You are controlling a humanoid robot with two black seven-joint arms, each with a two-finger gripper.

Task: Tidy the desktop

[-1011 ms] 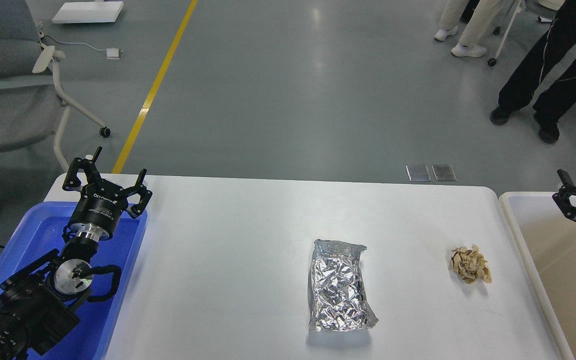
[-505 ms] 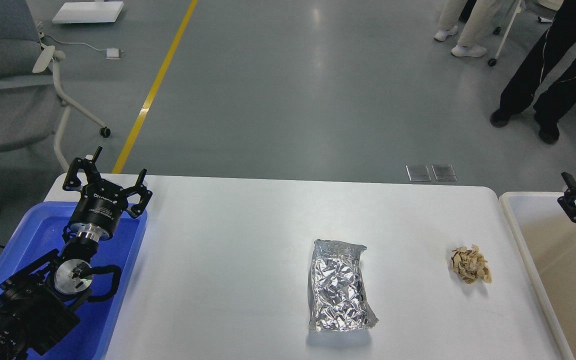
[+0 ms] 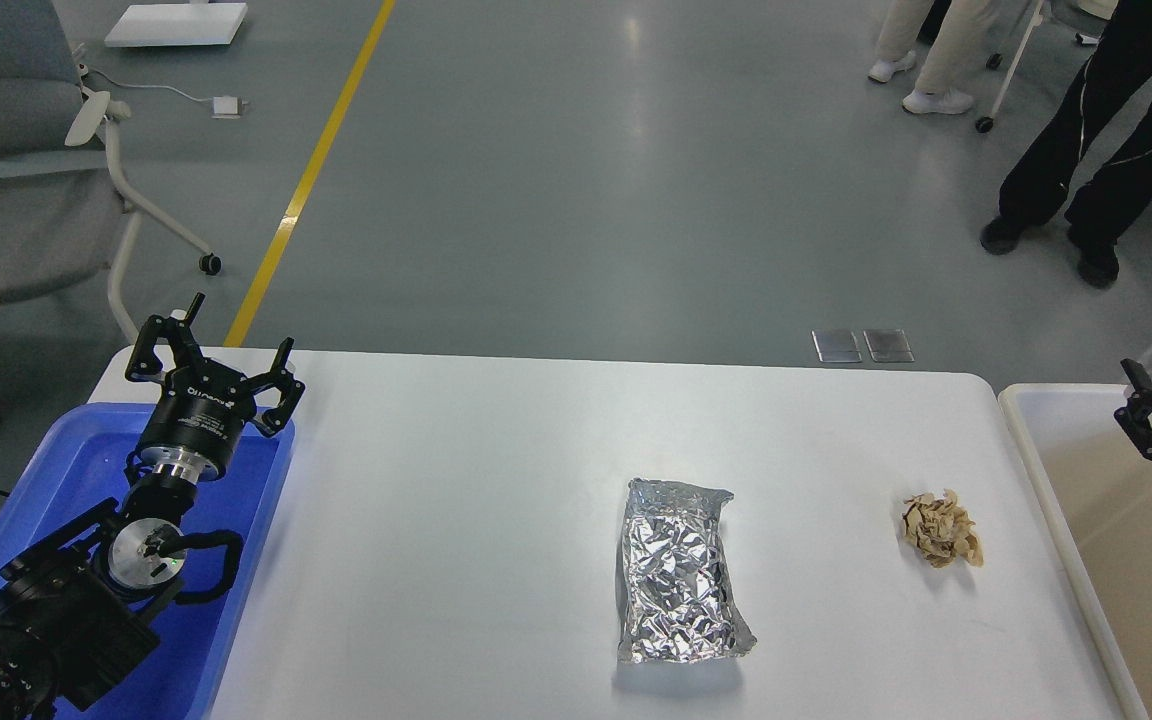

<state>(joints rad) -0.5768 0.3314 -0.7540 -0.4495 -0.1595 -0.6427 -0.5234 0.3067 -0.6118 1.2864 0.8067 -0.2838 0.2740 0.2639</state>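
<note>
Jaws first: the left gripper (image 3: 213, 352) is hanging spread open over the far end of the blue tray (image 3: 248, 560), holding nothing. The right gripper (image 3: 1148, 425) is poking in over the cream bin (image 3: 1036, 440), too cut off to tell its state. Biggest to smallest, the desktop (image 3: 496, 480) is filling the middle, still carrying a foil bag (image 3: 678, 572) near-centre and a crumpled paper wad (image 3: 941, 528) right of it. So I'm guessing both are still waiting.

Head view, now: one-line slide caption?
Foil packet and crumpled paper wad lie on the white desktop; left gripper open above blue tray.
</note>
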